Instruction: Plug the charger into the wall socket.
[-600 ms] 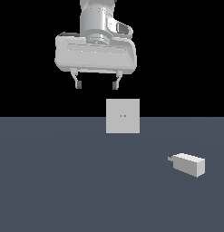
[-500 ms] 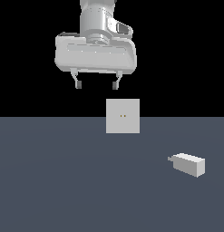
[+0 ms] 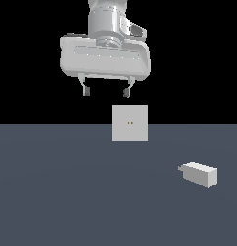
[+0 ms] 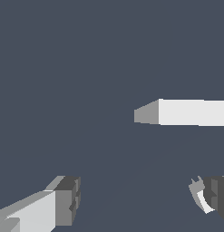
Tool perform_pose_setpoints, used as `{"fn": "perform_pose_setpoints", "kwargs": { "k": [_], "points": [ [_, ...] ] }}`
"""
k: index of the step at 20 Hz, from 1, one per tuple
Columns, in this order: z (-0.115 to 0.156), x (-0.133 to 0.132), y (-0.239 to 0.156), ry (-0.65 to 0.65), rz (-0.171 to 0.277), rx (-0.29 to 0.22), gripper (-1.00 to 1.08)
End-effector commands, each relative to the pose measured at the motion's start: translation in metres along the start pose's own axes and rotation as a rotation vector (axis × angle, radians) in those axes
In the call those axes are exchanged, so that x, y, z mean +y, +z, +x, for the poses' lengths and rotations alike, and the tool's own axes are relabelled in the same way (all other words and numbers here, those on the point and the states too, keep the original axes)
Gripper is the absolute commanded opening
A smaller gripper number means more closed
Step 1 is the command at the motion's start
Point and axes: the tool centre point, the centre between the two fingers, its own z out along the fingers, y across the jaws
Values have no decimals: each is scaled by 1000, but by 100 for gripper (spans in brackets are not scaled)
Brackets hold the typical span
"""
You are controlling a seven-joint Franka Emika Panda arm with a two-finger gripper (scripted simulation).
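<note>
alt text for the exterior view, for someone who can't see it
A white gripper hangs open and empty above an upright grey wall socket. The charger lies apart on the dark floor, toward the exterior view's right, prongs pointing left.

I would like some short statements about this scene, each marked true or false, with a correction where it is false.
1. The tool holds the charger. False: its fingers are open and empty, high above the floor.
2. The charger lies on the floor toward the exterior view's right. True.
3. The charger's prongs are already in the wall socket. False: the two are well apart.
4. The wall socket stands upright with two small holes at its centre. True.
</note>
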Motion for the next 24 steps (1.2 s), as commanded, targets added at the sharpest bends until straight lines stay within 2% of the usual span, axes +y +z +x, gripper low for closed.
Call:
{"fn": "perform_pose_setpoints", "kwargs": {
  "k": [1,24],
  "points": [
    [-7,6,4,-17,1,8,100],
    [-79,94,63,-250,22,115,100]
  ]
}}
